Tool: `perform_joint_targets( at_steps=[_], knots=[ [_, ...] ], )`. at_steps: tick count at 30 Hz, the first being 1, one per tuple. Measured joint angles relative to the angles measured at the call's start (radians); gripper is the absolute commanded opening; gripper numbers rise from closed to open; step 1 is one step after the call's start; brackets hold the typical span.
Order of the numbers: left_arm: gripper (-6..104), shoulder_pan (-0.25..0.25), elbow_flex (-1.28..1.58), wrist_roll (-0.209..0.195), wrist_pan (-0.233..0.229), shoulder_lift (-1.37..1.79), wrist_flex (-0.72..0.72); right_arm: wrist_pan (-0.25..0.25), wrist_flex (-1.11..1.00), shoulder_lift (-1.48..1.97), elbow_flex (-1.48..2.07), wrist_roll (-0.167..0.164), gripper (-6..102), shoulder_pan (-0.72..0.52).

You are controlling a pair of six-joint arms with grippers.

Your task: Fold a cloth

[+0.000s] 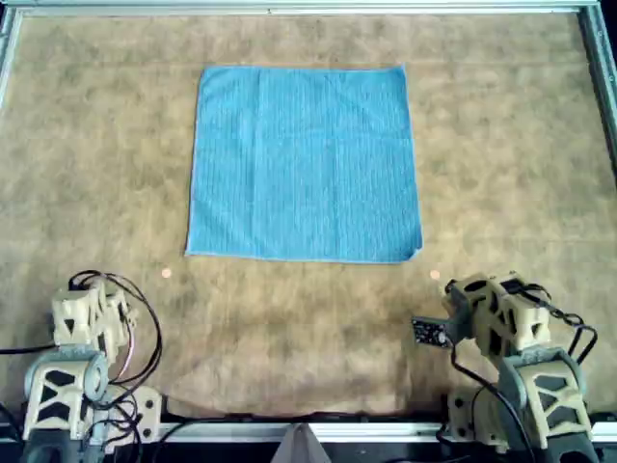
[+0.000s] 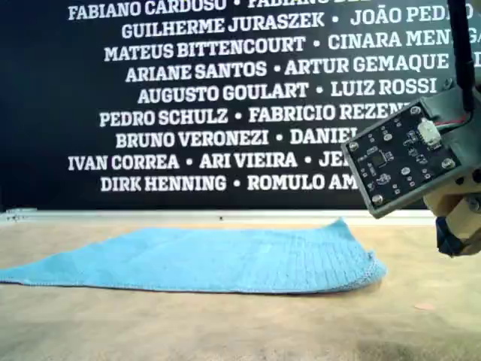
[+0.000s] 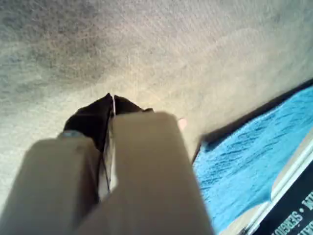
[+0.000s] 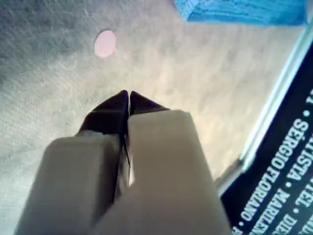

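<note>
While the cloth (image 1: 305, 162) lies spread flat on the bench (image 1: 96, 174), toward the overhead view's far middle, both arms sit near the close edge. Left gripper (image 3: 113, 100) clenched, empty. Right gripper (image 4: 128, 96) clenched, empty, beside a pink dot (image 4: 105, 43).

In both wrist views the cloth (image 3: 244, 166) is getting cropped at the frame edge, so only a corner is showing. The circuit board (image 2: 409, 159) is blocking the wall names behind it in the exterior view, and the arm carrying it is running off frame.
</note>
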Motion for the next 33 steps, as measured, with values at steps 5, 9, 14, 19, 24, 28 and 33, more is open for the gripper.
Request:
perform_joint_targets(
  at_steps=[5, 9, 14, 19, 24, 28, 33],
  knots=[
    [0, 0.000, 0.000, 0.000, 0.000, 0.000, 0.000, -0.011, 0.000, 0.000, 0.000, 0.006, -1, 0.000],
    [0, 0.000, 0.000, 0.000, 0.000, 0.000, 0.000, -0.011, 0.000, 0.000, 0.000, 0.006, -1, 0.000],
    [0, 0.000, 0.000, 0.000, 0.000, 0.000, 0.000, -0.014, 0.000, 0.000, 0.000, 0.005, 0, 0.000],
    [1, 0.000, 0.000, 0.000, 0.000, 0.000, 0.000, -0.012, -0.129, 0.000, 0.000, 0.002, 0, -0.005],
    [5, -0.003, -0.015, 0.002, 0.002, 0.009, -0.058, -0.015, -0.388, 0.000, 0.000, 0.005, 0, -0.005],
    [15, -0.003, -0.054, 0.002, 0.002, 0.009, -0.227, -0.015, -0.572, 0.000, 0.000, 0.002, 0, -0.005],
    [27, -0.020, -0.055, 0.000, 0.011, 0.009, -0.350, -0.031, -0.626, 0.000, 0.000, 0.000, 6, -0.005]
  ],
)
